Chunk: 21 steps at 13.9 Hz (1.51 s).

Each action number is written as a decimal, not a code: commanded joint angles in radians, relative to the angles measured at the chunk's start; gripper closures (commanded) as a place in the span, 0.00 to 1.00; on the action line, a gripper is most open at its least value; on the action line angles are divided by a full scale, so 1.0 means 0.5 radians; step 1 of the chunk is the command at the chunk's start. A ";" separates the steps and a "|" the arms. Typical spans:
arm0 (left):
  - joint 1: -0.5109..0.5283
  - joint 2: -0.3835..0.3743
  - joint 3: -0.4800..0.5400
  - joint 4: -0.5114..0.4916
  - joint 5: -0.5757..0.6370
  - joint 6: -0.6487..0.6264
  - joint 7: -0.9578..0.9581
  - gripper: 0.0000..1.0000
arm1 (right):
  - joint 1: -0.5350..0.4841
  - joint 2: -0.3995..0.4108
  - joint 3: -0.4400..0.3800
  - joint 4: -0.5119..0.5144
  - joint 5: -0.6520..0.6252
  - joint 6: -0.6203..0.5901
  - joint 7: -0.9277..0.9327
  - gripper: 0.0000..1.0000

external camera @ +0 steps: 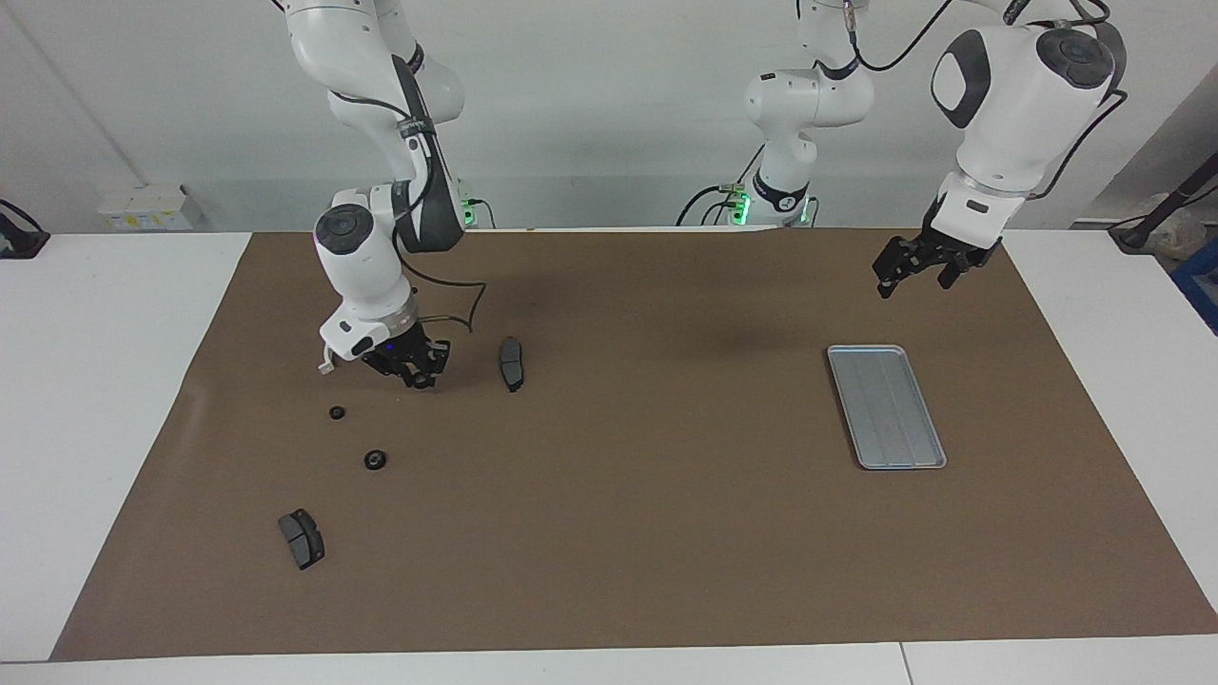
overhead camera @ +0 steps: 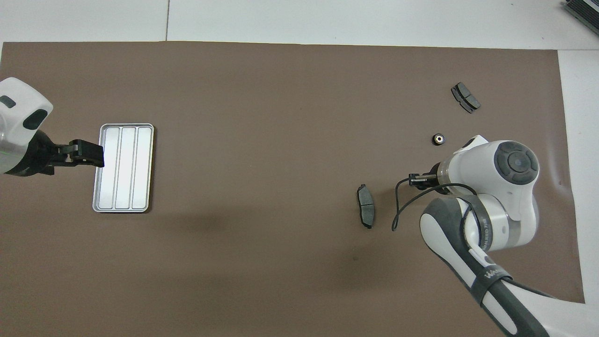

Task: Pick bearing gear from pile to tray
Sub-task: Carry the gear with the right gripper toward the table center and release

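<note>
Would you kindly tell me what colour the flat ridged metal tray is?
Silver-grey; the flat ridged metal tray shows best in the overhead view.

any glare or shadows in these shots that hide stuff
Overhead view: the tray reflects bright white, though its ridges still show, and a soft shadow lies on the mat nearer the robots. Facing view: the tray is dull grey with ridges readable; faint shadows darken the mat nearer the robots.

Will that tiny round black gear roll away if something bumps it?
Probably. The gear looks round like a wheel, though it seems to lie flat now, so a bump may only slide it. It is tiny, so it is likely light and easy to knock aside.
</note>
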 commanded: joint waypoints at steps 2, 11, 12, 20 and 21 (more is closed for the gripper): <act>0.049 -0.035 0.008 0.024 0.016 -0.008 0.010 0.00 | 0.173 0.041 0.018 0.147 0.025 -0.049 0.377 0.97; -0.116 -0.118 -0.014 -0.095 0.010 -0.012 -0.018 0.00 | 0.719 0.448 0.018 0.698 0.022 -0.009 1.408 0.99; -0.126 -0.115 -0.017 -0.095 0.010 0.019 -0.036 0.00 | 0.780 0.540 0.018 0.805 0.009 -0.006 1.539 0.99; -0.169 -0.139 -0.014 -0.208 0.013 0.133 -0.070 0.00 | 1.026 0.836 0.015 0.985 -0.043 0.098 1.814 0.92; -0.166 -0.151 -0.014 -0.227 0.010 0.139 -0.043 0.00 | 1.023 0.836 0.018 0.975 -0.043 0.092 1.811 0.82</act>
